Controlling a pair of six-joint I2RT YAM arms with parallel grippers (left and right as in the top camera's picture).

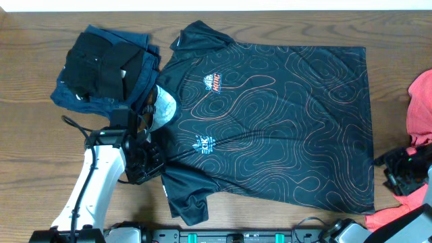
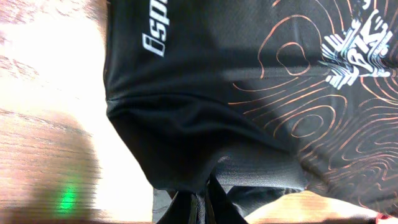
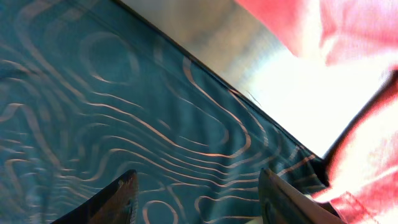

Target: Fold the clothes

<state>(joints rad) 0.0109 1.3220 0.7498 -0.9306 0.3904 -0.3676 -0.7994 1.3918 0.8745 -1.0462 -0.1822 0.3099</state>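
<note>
Starting at the upper left of the overhead frame, a folded navy pile lies on the table. Just below it, the left gripper is pressed together, pinching the shirt beside its lower sleeve. The shirt lies spread flat across the centre. At the lower right edge, the right gripper stands spread by the shirt's lower right corner. A coral garment lies just beside it, partly out of frame.
</note>
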